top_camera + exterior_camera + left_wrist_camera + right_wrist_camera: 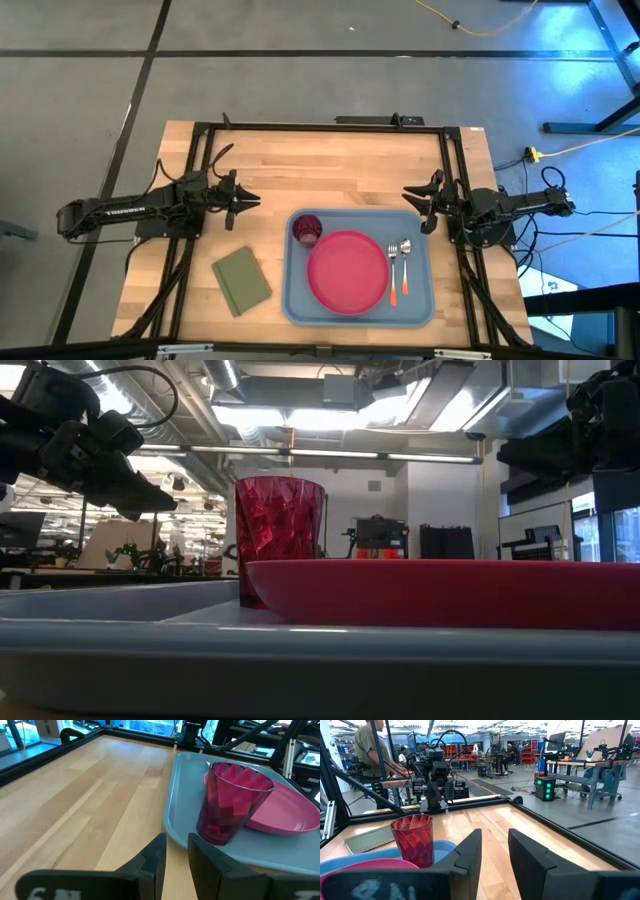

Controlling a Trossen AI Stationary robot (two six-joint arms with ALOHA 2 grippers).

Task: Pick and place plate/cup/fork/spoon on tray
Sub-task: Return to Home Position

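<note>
The light-blue tray (297, 300) lies at the table's near middle. On it the magenta-pink plate (347, 272) rests flat, the dark-red cup (307, 230) stands upright at the tray's far left corner, and the fork (393, 270) and spoon (405, 265) lie side by side right of the plate, orange handle ends nearest the table's near edge. My left gripper (256, 199) hovers left of the tray, open a little and empty. My right gripper (408, 193) hovers beyond the tray's far right corner, open a little and empty.
An olive-green square (241, 280) lies flat on the table left of the tray. A black frame (320, 127) runs around the table's edges. Bare wood lies between the arms, beyond the tray. People stand at benches in the room behind (367, 750).
</note>
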